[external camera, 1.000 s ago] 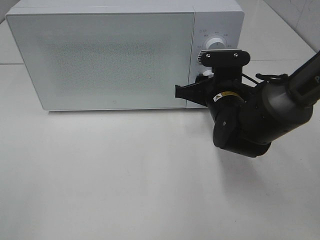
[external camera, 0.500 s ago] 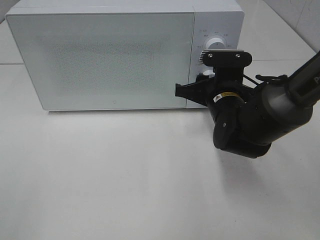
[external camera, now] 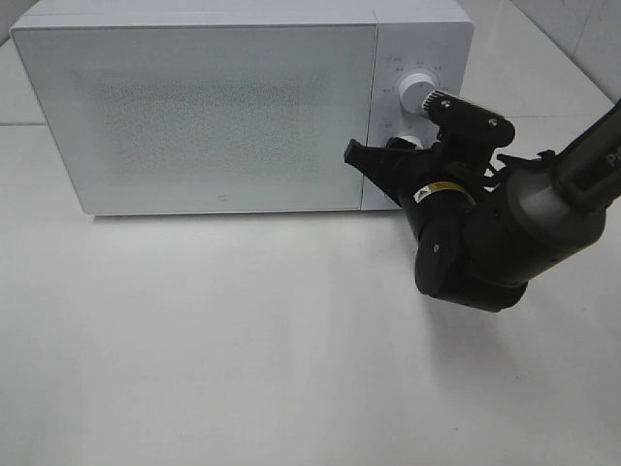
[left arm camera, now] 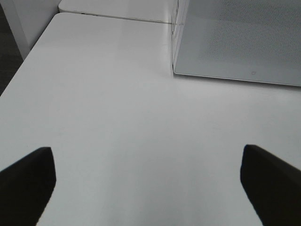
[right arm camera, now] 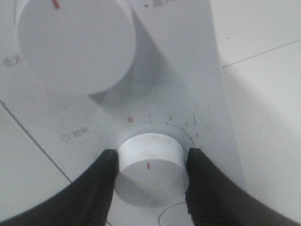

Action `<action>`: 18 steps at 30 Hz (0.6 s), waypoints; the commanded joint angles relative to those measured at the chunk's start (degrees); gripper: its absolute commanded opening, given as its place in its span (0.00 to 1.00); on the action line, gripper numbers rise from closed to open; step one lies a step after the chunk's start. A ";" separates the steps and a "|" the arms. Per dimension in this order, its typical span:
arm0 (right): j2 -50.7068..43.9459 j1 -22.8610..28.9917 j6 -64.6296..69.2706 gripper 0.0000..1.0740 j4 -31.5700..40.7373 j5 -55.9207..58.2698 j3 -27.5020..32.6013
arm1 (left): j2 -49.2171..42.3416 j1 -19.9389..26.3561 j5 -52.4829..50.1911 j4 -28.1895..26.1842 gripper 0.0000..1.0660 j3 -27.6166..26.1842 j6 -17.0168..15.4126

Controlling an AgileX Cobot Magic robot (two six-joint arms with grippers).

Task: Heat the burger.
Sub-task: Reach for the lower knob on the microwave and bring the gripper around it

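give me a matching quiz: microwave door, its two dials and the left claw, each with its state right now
Things
1. grey-white rectangular microwave door
2. upper white round plastic dial
3. lower white round plastic dial
4. left claw

States
a. pinched between the fingers of the right claw
b. closed flush
c. open above the white table, holding nothing
d. free, nothing touching it

Pairs: 1-b, 2-d, 3-a, 4-c

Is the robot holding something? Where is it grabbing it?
Yes: the right gripper pinches the lower white knob by its round sides. The left gripper holds nothing.
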 commanded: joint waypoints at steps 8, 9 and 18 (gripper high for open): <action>-0.86 -0.34 33.92 0.00 -9.74 -6.47 -1.78 | -0.86 0.11 -0.52 0.00 0.94 0.06 -0.06; -0.86 -0.34 33.92 0.00 -9.74 -6.47 -1.78 | -0.86 0.11 -0.52 0.00 0.94 0.06 -0.06; -0.86 -0.34 59.99 0.00 -10.54 -6.99 -1.78 | -0.86 0.11 -0.52 0.00 0.94 0.06 -0.06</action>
